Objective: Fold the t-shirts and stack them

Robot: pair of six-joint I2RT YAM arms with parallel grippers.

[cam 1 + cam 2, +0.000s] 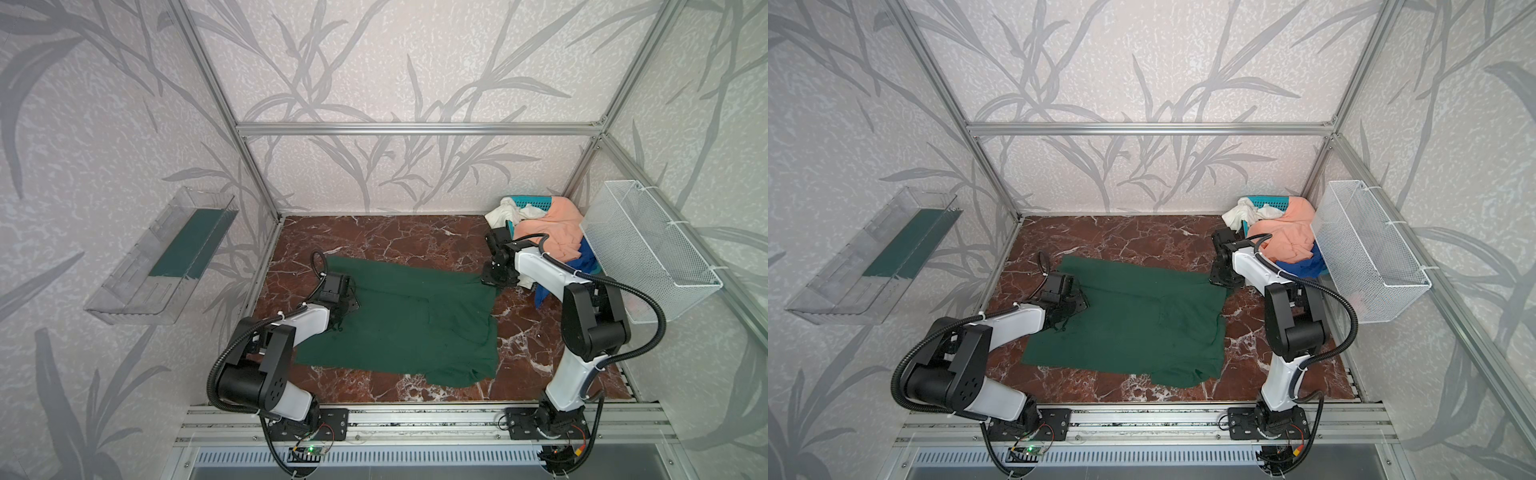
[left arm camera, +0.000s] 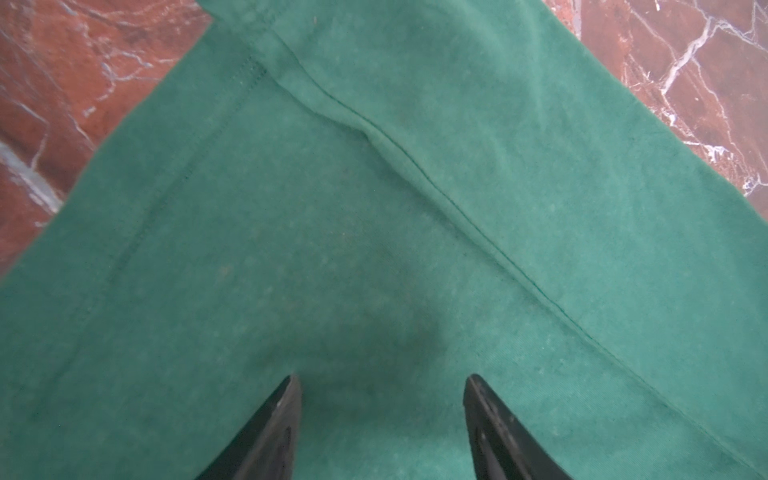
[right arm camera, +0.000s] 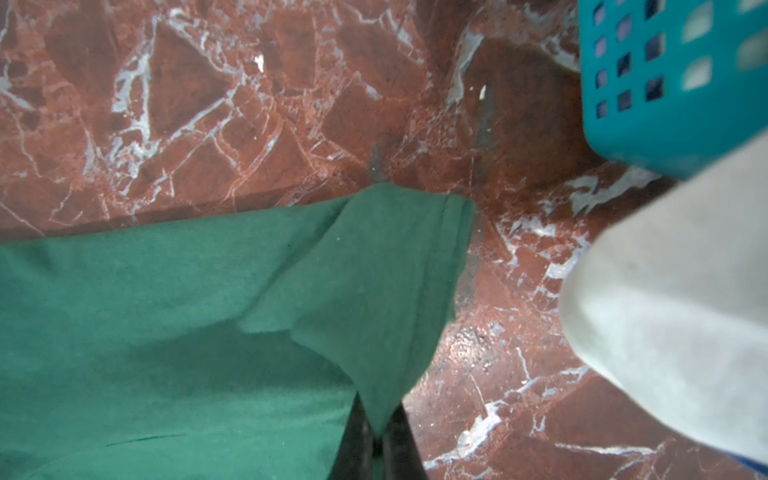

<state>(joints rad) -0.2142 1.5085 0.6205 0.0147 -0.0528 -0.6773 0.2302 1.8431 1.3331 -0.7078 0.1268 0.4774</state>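
The right gripper (image 3: 377,432) has its fingers pinched narrow on one corner of the dark green t-shirt (image 3: 166,311). The cloth rises into the slit between them, and a raised fold runs away from the tips. The left gripper (image 2: 382,378) has its fingers wide apart with nothing between them, only the same shirt's flat cloth beneath. A stitched seam crosses diagonally ahead of the tips. Whether those tips press on the cloth I cannot tell.

Between the two grippers the shirt lies spread on the red marble tabletop (image 1: 374,237), rumpled along its near edge. Just beside the right fingers a white t-shirt (image 3: 665,311) hangs out of the teal slotted basket (image 3: 665,83). Beyond them, heaped in that basket, are a peach-orange t-shirt (image 1: 548,232) and a royal blue t-shirt (image 1: 582,266). Past those is the white wire-mesh basket (image 1: 648,257).

The grip is on one thin corner only. If the right arm pulls while the left pins nothing, I judge the whole shirt would drag instead of folding, or the corner could slip free. A swing of the right fingers toward the basket might snag the hanging white shirt and pull it out.
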